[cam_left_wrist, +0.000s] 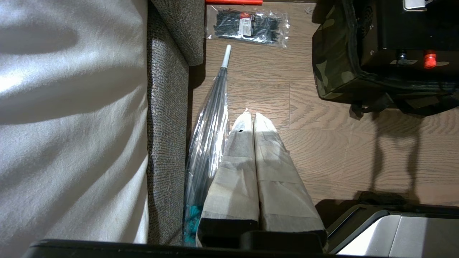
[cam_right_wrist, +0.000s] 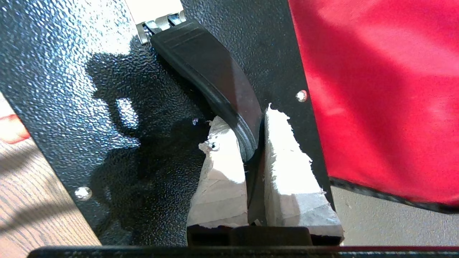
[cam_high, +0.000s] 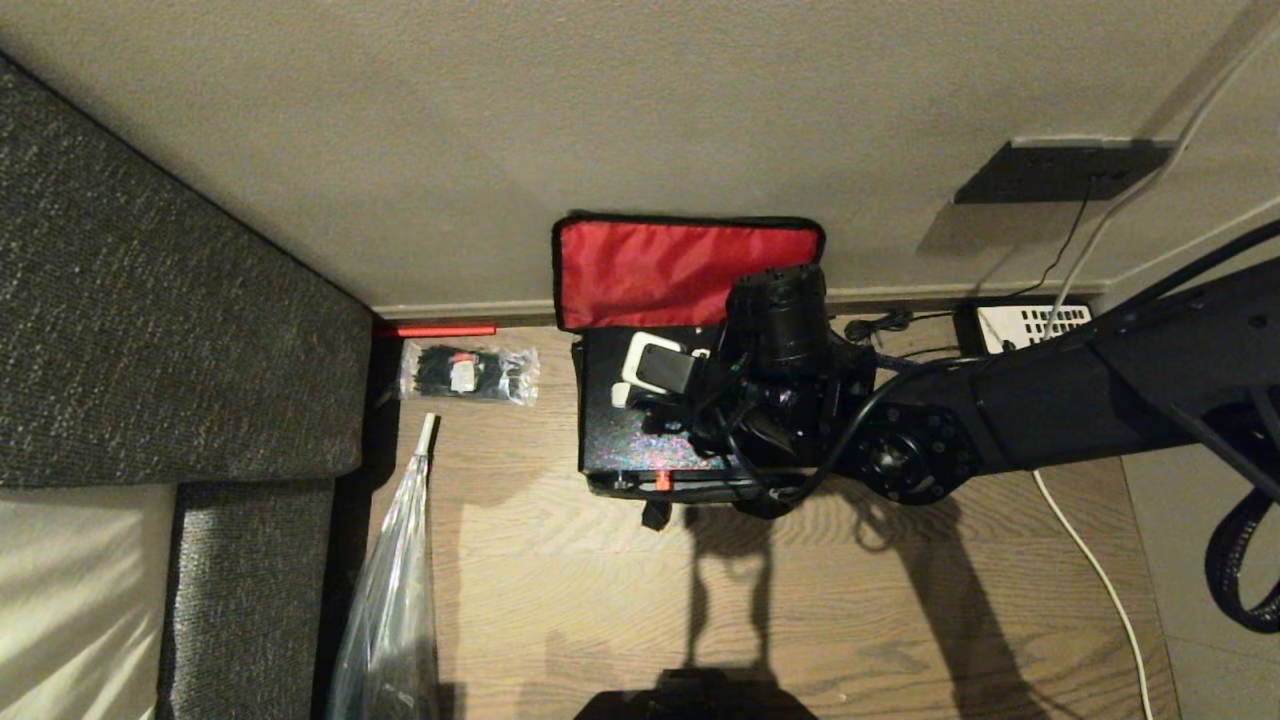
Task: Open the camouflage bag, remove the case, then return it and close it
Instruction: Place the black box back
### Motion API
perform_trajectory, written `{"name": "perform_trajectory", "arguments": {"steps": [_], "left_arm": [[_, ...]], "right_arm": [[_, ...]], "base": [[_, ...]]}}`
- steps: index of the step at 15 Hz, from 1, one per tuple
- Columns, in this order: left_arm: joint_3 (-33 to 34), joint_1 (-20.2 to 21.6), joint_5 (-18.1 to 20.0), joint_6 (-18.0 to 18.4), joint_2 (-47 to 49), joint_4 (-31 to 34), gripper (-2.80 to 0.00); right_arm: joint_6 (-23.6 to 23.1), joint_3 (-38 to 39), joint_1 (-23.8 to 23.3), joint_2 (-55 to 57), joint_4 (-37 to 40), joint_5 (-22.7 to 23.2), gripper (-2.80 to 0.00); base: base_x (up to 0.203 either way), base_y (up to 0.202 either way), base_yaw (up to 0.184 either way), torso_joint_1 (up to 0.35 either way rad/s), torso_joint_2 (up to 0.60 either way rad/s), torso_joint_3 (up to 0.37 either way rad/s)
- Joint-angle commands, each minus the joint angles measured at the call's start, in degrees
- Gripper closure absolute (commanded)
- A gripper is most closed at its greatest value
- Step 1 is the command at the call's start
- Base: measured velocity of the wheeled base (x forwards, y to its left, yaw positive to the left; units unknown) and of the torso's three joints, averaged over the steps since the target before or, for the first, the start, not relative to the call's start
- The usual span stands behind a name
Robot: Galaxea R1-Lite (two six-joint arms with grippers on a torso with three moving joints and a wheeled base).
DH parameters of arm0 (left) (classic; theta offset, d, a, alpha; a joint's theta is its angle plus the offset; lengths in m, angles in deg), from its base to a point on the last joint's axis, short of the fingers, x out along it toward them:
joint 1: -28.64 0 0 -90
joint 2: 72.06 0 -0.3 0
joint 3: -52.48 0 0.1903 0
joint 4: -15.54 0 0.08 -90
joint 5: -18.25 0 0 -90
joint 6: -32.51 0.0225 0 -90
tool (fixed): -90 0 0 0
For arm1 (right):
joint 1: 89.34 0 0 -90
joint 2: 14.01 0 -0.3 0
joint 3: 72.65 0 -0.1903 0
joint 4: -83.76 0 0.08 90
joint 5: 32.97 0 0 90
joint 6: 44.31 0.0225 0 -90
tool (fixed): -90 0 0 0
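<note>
The camouflage bag (cam_high: 690,270) is seen on the wooden floor (cam_high: 560,580) against the wall, its red-lined lid folded back upright. The case (cam_high: 625,440) is seated inside the bag, its speckled black face upward and a small red spot shown on its near edge. The right gripper (cam_right_wrist: 255,143) is lowered onto the case, and its taped fingers (cam_right_wrist: 222,172) are clamped narrowly on the case's curved black handle (cam_right_wrist: 211,75). The left gripper (cam_left_wrist: 253,123) is held apart over the floor, fingers pressed together, empty, beside a clear folded umbrella (cam_left_wrist: 209,125). A packet of black ties (cam_high: 468,373) is seen near the sofa (cam_high: 150,330).
</note>
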Motion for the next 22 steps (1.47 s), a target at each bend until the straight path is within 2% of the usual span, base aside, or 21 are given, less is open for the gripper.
{"name": "perform_trajectory", "arguments": {"steps": [1, 11, 16, 19, 22], "left_arm": [[0.18, 0.02, -0.01, 0.0, -0.11, 0.0, 0.0], [0.18, 0.02, -0.01, 0.0, -0.11, 0.0, 0.0], [0.18, 0.02, -0.01, 0.0, -0.11, 0.0, 0.0], [0.18, 0.02, -0.01, 0.0, -0.11, 0.0, 0.0], [0.18, 0.02, -0.01, 0.0, -0.11, 0.0, 0.0]], "right_arm": [[-0.63, -0.82, 0.67, 0.57, 0.14, -0.06, 0.0], [-1.1, -3.47, 1.56, 1.79, 0.35, 1.14, 0.0], [-0.04, -4.17, 1.02, 7.72, -2.62, 1.41, 0.0], [1.04, -4.31, 0.85, 11.75, -8.59, 1.5, 0.0], [1.15, -5.55, -0.86, 14.29, -9.08, 1.63, 0.0]], "base": [[0.0, 0.0, 0.0, 0.0, 0.0, 0.0], [0.0, 0.0, 0.0, 0.0, 0.0, 0.0], [0.0, 0.0, 0.0, 0.0, 0.0, 0.0], [0.0, 0.0, 0.0, 0.0, 0.0, 0.0], [0.0, 0.0, 0.0, 0.0, 0.0, 0.0]]}}
